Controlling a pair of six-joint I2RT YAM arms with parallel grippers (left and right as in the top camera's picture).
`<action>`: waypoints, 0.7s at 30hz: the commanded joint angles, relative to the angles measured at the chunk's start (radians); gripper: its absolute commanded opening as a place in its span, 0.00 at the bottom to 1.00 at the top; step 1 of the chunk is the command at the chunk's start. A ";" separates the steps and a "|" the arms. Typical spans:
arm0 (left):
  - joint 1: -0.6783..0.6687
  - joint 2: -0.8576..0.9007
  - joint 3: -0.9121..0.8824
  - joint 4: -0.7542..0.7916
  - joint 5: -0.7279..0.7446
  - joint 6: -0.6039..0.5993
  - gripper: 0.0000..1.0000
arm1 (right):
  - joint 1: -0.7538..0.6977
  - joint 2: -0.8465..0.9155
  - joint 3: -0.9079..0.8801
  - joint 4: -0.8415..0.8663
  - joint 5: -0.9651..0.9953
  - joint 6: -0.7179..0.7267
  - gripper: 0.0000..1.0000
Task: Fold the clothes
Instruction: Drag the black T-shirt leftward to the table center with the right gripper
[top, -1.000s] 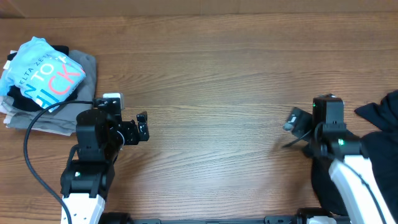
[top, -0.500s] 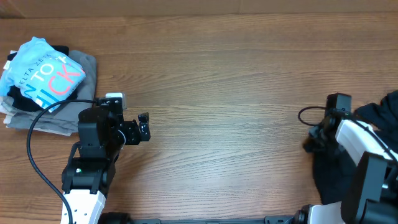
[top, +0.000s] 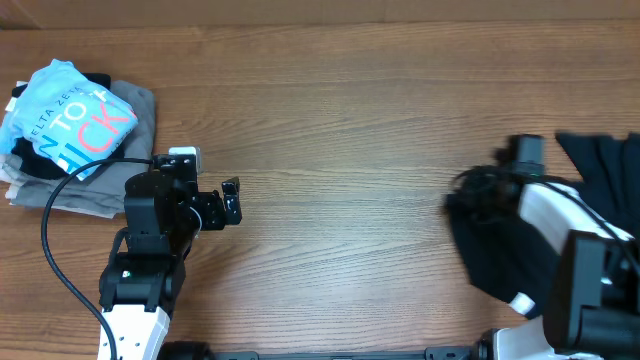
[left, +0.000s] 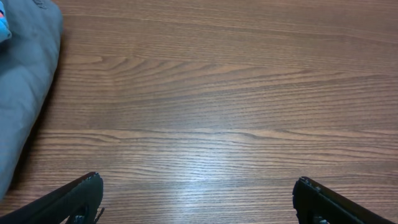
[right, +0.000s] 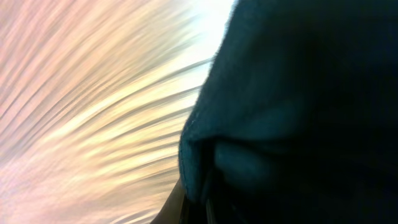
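A black garment (top: 500, 255) lies bunched at the table's right edge, and a second dark fold (top: 600, 165) sits behind the arm. My right gripper (top: 472, 190) is shut on the garment's left edge. In the right wrist view the dark cloth (right: 298, 93) fills the right side, and it is pinched at the right gripper (right: 199, 208) over blurred wood. My left gripper (top: 228, 203) hovers open over bare wood at the left. In the left wrist view the left gripper (left: 199, 193) has nothing between its fingertips.
A stack of folded clothes sits at the far left, topped by a light blue printed shirt (top: 70, 115) over a grey piece (top: 135, 110). The grey cloth (left: 25, 81) shows at the left edge of the left wrist view. A black cable (top: 60, 215) loops beside the left arm.
The right gripper went from open to shut on the black garment and pulled it leftward, farther onto the table. The left arm stayed where it was.
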 joint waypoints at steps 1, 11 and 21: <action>-0.006 0.000 0.025 0.008 0.004 -0.010 1.00 | 0.167 0.012 0.090 0.047 -0.143 -0.059 0.04; -0.006 0.000 0.025 0.023 0.005 -0.010 1.00 | 0.509 0.012 0.313 0.412 0.069 0.005 0.68; -0.006 0.000 0.025 0.037 0.009 -0.011 1.00 | 0.404 -0.007 0.324 0.143 0.172 0.029 1.00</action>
